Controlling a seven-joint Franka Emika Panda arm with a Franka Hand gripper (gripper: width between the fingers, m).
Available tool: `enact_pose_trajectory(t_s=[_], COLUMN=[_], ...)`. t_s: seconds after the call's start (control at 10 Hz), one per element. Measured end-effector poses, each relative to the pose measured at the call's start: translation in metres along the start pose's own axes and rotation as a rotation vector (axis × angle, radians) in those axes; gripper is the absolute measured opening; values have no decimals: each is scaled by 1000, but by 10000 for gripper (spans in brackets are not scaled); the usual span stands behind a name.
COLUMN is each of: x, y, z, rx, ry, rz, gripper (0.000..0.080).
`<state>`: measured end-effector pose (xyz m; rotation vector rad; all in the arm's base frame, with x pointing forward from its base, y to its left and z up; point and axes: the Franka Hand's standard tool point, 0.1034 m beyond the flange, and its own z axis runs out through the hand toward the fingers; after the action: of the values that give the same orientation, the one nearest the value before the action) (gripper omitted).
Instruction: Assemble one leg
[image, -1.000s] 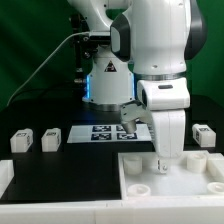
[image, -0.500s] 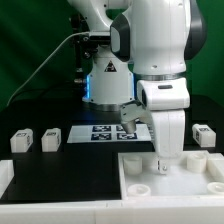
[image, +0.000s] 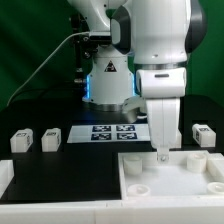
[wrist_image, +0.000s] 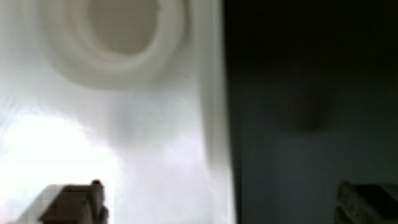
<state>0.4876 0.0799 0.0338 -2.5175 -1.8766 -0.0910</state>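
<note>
**A:** Where is the leg to be found?

**B:** One leg (image: 203, 134) is seen on the black table (image: 70, 170), at the exterior view's right, just beyond the white panel (image: 175, 175). A second leg (image: 50, 139) and a third leg (image: 20, 141) are seen side by side at the exterior view's left, beside the marker board (image: 110, 131). None is held, and none is seated in the panel.

**A:** And how is the gripper (image: 160, 155) set?

**B:** It is spread wide and empty. In the wrist view the fingers (wrist_image: 71, 200) are seen far apart with nothing between them. It is hung low over the panel's far edge, so that panel lies under one finger and bare table under the other. A corner hole (wrist_image: 116, 30) is seen close by. Whether the panel is touched cannot be told.

**A:** What could be spoiled from here?

**B:** If the gripper were carried sideways toward a leg without being raised, the panel's rim could be caught and the panel dragged, so that the hole would be displaced. The leg is small and light. If the jaws were closed off-centre, it could be tipped or pushed away. If it were gripped tilted, it could be jammed at the hole's mouth rather than seated.
</note>
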Motion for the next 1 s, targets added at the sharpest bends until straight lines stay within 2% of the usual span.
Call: enact_pose_trajectory(t_s=[0.2, 0.5, 0.8, 0.9, 1.0], x=[24, 58, 63, 65, 64], y=[-16, -37, -45, -46, -47], z=[-9, -10, -3, -4, -3], rx=[-7, 6, 50, 57, 61], ry=[3, 13, 19, 21, 12], rz=[123, 627, 1110, 1200, 1173], gripper=[649, 649, 649, 649, 649])
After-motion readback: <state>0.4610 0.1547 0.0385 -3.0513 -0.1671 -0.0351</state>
